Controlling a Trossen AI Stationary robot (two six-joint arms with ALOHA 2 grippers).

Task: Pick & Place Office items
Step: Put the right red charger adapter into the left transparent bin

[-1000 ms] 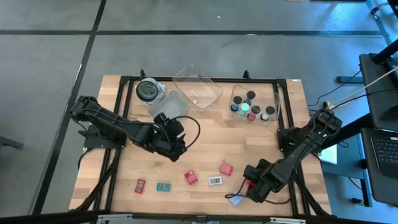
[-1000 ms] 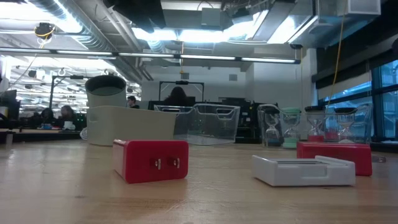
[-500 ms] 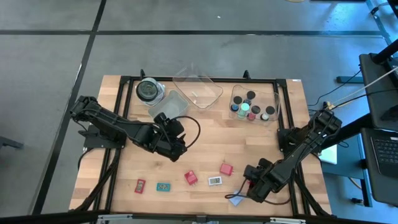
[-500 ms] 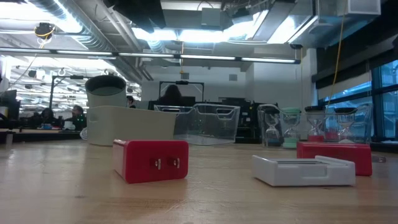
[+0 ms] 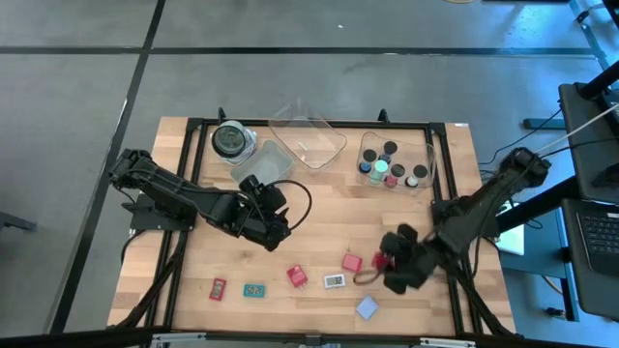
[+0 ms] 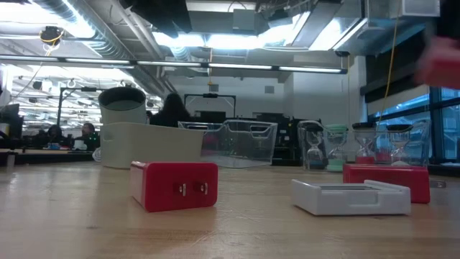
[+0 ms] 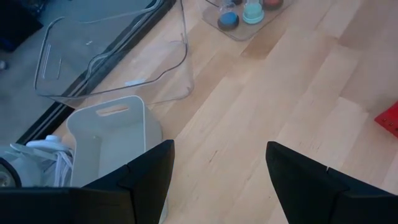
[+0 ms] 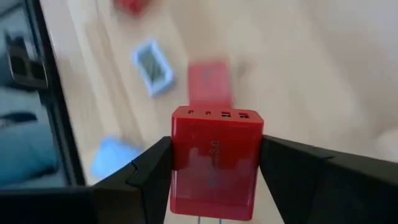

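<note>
My right gripper is above the table's right half, shut on a red block with small ports on its end; the block shows as a red blur in the low view. My left gripper is open and empty at the table's left middle; its fingers stand wide apart in the left wrist view. On the wood lie a red block, a white flat piece, a red flat piece, a teal piece, a small red piece and a pale-blue piece. My right gripper pinches the red block by its two opposite sides between its two fingers. The block lies along the fingers, its ported end toward the fingertips. The fingers point down at the table. The block is lifted clear of the wood.
A clear tray with several sand timers stands at the far right. An empty clear tray, a white bin and a round jar with a dark lid stand at the far middle. Bare wood lies between the arms.
My right gripper has gone up and toward the table's far edge with the red block, moving fast enough to blur. The pale-blue piece near the front edge, half under the gripper before, now lies in plain view.
</note>
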